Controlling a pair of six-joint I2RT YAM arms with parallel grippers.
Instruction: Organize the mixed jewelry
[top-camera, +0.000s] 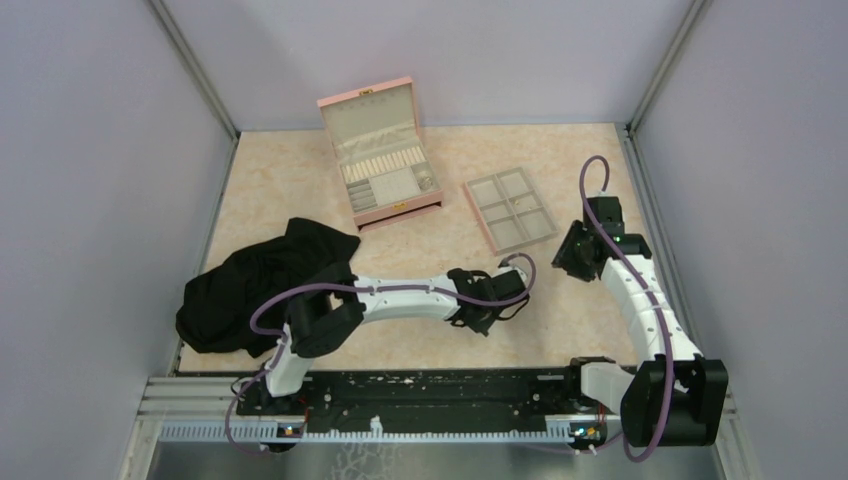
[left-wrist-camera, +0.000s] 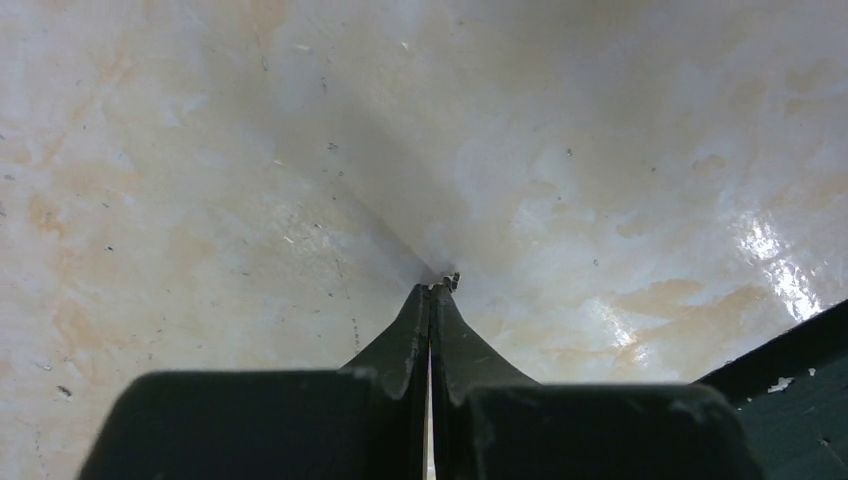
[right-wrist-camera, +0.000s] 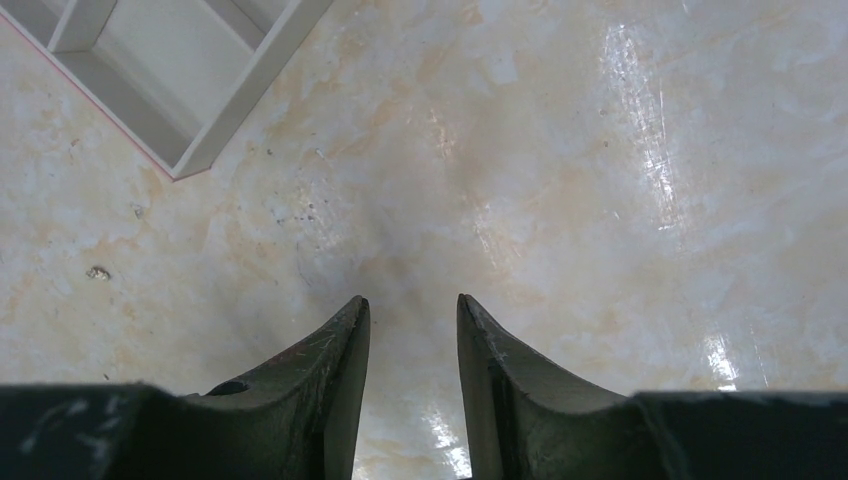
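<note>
One tiny silvery jewelry piece on the table, at the very tip of the left gripper, jaws closed; can't tell if caught. A marginal pinch could slip on lift; right gripper half-open, empty.

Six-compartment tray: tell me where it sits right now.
In the top view the six-compartment tray lies flat right of centre, just right of the open pink jewelry box, with the right hand close off its near right corner.
</note>
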